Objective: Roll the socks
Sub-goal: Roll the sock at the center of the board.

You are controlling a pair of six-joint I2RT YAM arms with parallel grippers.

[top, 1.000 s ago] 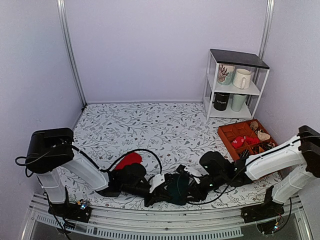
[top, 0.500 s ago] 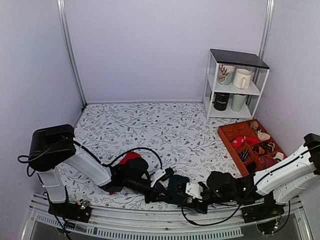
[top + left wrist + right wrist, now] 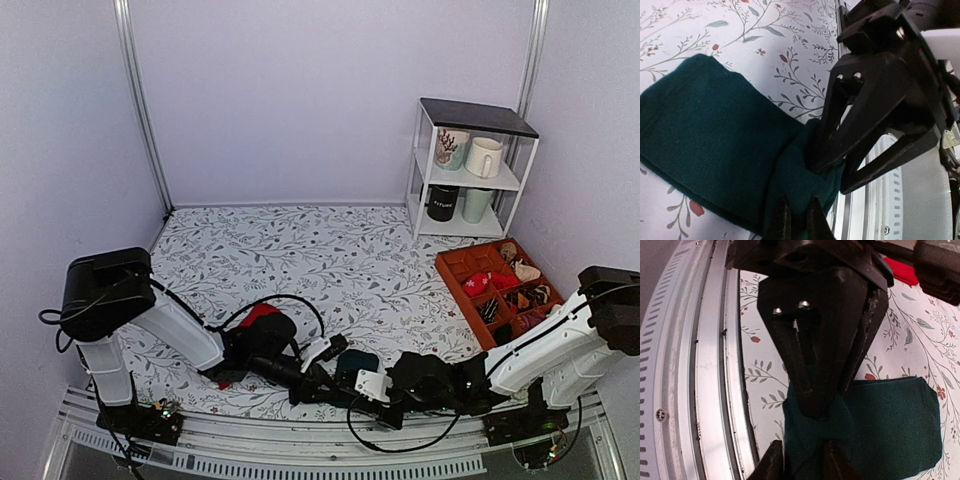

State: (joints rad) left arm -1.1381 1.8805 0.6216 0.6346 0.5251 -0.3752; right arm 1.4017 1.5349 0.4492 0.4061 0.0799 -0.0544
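The teal sock (image 3: 715, 140) lies at the near edge of the flowered surface (image 3: 300, 250), right beside the metal rail (image 3: 705, 365) and between the two arms. Most of it is spread flat and smooth, a broad dark green band with a rounded end pointing away from the rail. The end nearest the rail is gathered up into a thick, creased fold.

Both claws meet at that fold. The left claw (image 3: 797, 222) has its fingertips drawn almost together, with only a thin pinch of the teal fabric between them, so it is clamped on the sock. The right claw (image 3: 802, 465) comes in from the other side, tips toward the left one. Its fingers stand a little wider apart, but the gap is packed with bunched teal cloth, and the claw is still closing on the sock. The tips of the two claws sit just beside each other on the same lump of fabric, nearly touching. I cannot tell whether the fold is lifted off the surface or resting on it.

The red sock (image 3: 258, 314) is off to the left, apart from the teal one. It is a bright crumpled patch tucked against the left arm's wrist, partly hidden by it, and neither claw touches it.
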